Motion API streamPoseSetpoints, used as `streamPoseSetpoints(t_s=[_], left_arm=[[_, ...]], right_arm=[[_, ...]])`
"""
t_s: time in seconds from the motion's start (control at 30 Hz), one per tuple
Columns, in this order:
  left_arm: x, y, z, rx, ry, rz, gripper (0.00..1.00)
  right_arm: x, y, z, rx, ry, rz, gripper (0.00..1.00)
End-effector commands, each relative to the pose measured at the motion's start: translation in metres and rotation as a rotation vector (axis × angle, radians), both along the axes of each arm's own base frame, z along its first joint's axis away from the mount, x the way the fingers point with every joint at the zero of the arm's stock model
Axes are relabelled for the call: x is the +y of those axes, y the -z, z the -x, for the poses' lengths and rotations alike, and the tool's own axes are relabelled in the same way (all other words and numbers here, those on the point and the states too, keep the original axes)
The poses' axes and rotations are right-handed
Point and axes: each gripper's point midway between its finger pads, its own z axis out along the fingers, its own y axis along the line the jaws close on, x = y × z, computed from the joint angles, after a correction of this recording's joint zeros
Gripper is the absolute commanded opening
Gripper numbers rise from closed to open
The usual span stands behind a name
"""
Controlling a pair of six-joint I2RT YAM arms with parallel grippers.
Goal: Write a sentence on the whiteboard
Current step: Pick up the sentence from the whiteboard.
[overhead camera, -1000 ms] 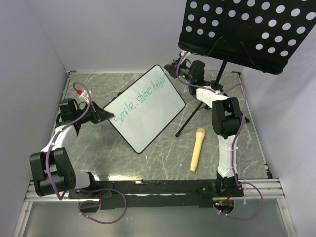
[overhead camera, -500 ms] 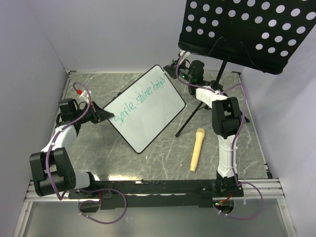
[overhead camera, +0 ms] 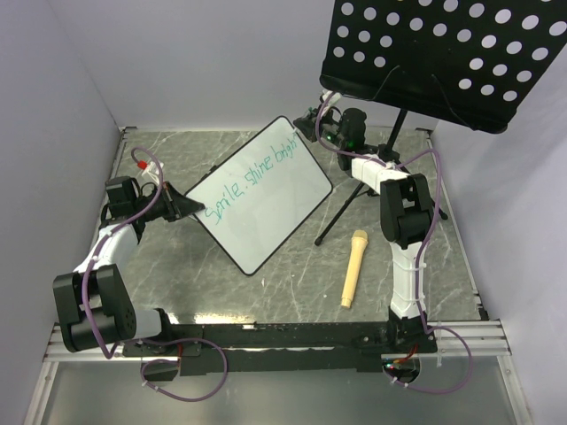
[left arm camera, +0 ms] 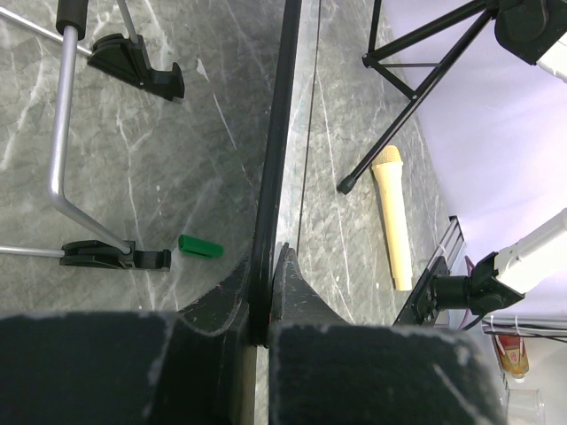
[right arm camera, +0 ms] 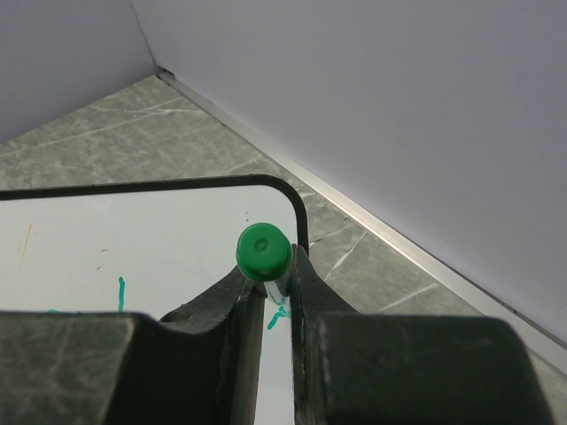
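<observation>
The whiteboard [overhead camera: 266, 199] lies tilted across the middle of the table, propped on its stand. The teal sentence [overhead camera: 251, 180] "Smile, shine bright" runs along its far long edge. My left gripper [overhead camera: 188, 208] is shut on the board's left corner; in the left wrist view the black frame [left arm camera: 276, 150] runs edge-on between the fingers. My right gripper [overhead camera: 309, 124] is at the board's far corner, shut on a green-ended marker [right arm camera: 263, 251] that stands on the white surface [right arm camera: 133, 248] beside teal strokes [right arm camera: 277, 315].
A black perforated music stand [overhead camera: 443, 57] rises at the back right, its tripod legs [overhead camera: 341, 212] beside the board. A beige microphone [overhead camera: 353, 266] lies right of the board. A green marker cap [left arm camera: 199, 247] lies under the board by its wire stand [left arm camera: 62, 150].
</observation>
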Motion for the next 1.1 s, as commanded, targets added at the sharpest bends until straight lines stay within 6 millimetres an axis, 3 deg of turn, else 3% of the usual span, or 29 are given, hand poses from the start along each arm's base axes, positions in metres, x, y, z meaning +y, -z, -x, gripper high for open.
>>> streamPoseSetpoints(t_s=[0.0,1.07], left_arm=[[0.032,0.025,-0.024,-0.128,-0.095,-0.265,0.01],[0.038,0.031,-0.028,-0.096,-0.128,-0.269,0.01]], right_arm=[[0.007,0.0,-0.002,-0.025,-0.023,0.003,0.0],[0.003,0.003,0.014,-0.041,-0.022,0.012,0.0]])
